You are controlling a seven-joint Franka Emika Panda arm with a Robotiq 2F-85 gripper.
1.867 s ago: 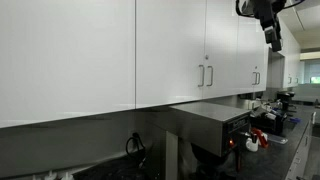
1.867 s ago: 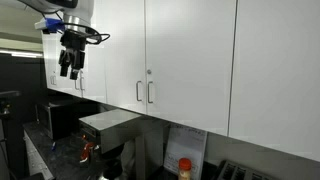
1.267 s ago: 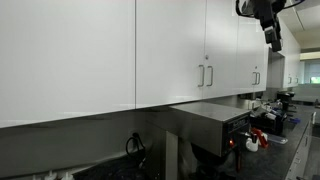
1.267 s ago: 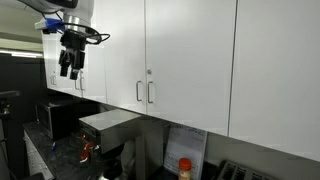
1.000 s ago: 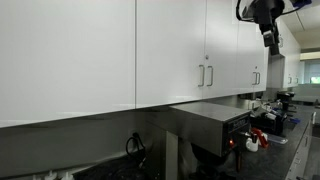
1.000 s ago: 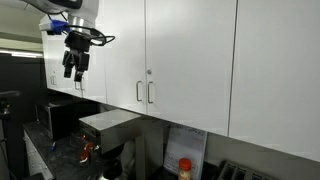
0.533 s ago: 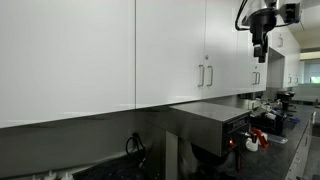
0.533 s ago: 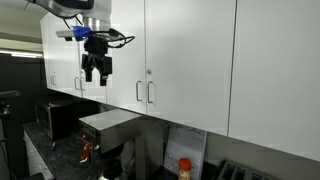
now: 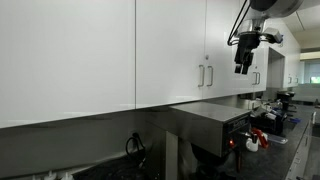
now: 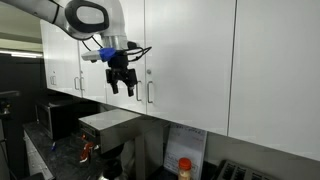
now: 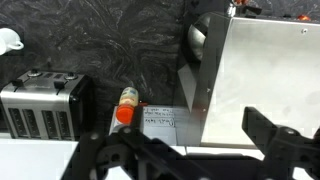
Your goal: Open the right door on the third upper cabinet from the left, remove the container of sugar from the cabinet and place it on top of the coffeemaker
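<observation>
The third upper cabinet's two white doors are closed in both exterior views. The right door (image 9: 222, 50) (image 10: 190, 60) has its silver handle (image 9: 210, 75) (image 10: 150, 92) next to the twin door's handle. My gripper (image 9: 241, 65) (image 10: 122, 86) is open and empty; it hangs in front of the doors at handle height, not touching them. The steel coffeemaker (image 9: 205, 118) (image 10: 108, 123) stands below on the counter. In the wrist view my dark fingers (image 11: 190, 160) frame the coffeemaker's flat top (image 11: 265, 80). The container of sugar is hidden.
A toaster (image 11: 45, 105), an orange-capped bottle (image 11: 126, 105) (image 10: 184, 168) and a paper sign (image 11: 160, 122) stand on the dark counter beside the coffeemaker. More closed white cabinets run along the wall. Small appliances (image 9: 262, 135) crowd the counter's far end.
My gripper has moved along the cabinet row from the far cabinets toward the two middle handles, and it has come down to handle height. The doors have stayed shut.
</observation>
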